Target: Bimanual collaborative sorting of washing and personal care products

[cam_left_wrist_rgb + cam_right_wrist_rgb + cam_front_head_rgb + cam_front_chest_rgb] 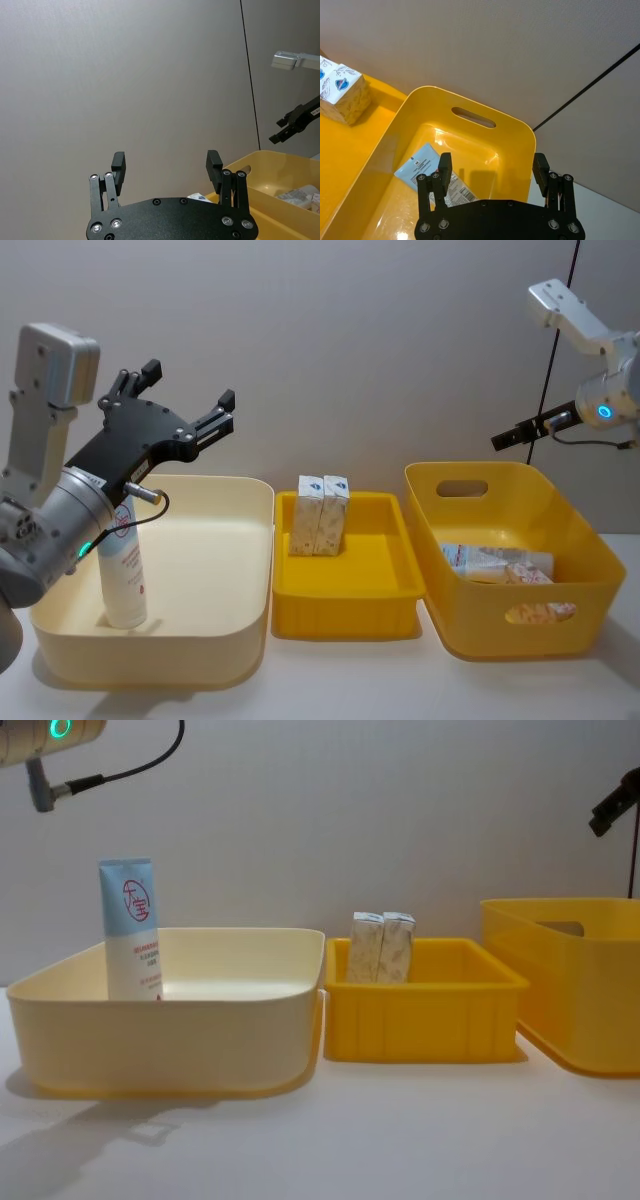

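A white squeeze tube with a light-blue top and red round logo stands upright in the cream bin, at its left side; the chest view shows the tube too. My left gripper hangs open and empty above that bin, pointing at the wall. Two cream cartons stand side by side in the small yellow tray. Another tube and a carton lie in the deep yellow bin. High over this bin, my right gripper is open and empty.
The three containers stand in a row on a white table, close against a grey wall. A dark vertical seam runs down the wall at the right. Free table surface lies in front of the bins.
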Controlling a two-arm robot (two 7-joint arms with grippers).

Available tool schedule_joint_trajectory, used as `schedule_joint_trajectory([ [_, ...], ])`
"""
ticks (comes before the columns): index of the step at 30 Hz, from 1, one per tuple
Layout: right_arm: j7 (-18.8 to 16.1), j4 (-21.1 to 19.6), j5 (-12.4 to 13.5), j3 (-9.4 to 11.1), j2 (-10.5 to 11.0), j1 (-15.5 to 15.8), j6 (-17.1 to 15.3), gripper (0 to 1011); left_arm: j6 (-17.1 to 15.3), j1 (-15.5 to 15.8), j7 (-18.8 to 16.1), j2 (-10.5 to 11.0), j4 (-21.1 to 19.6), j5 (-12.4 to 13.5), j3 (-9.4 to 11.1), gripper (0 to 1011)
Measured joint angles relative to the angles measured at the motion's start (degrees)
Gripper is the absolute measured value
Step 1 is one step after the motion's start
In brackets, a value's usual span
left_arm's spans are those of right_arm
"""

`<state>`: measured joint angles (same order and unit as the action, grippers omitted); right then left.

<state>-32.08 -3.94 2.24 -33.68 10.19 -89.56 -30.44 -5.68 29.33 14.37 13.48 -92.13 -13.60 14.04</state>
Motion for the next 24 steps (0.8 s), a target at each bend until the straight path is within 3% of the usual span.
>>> schedule_joint_trajectory([
  [9,0.31,-2.00,-0.97,1.33,0.37,0.88,-0.65,1001,0.00,0.00,0.00,0.00,0.00,0.00,0.00,1003],
  [24,7.01,-21.19,-0.65,6.45,4.16,10.72,-3.73,1001,0.00,0.00,0.00,0.00,0.00,0.00,0.00,1003],
])
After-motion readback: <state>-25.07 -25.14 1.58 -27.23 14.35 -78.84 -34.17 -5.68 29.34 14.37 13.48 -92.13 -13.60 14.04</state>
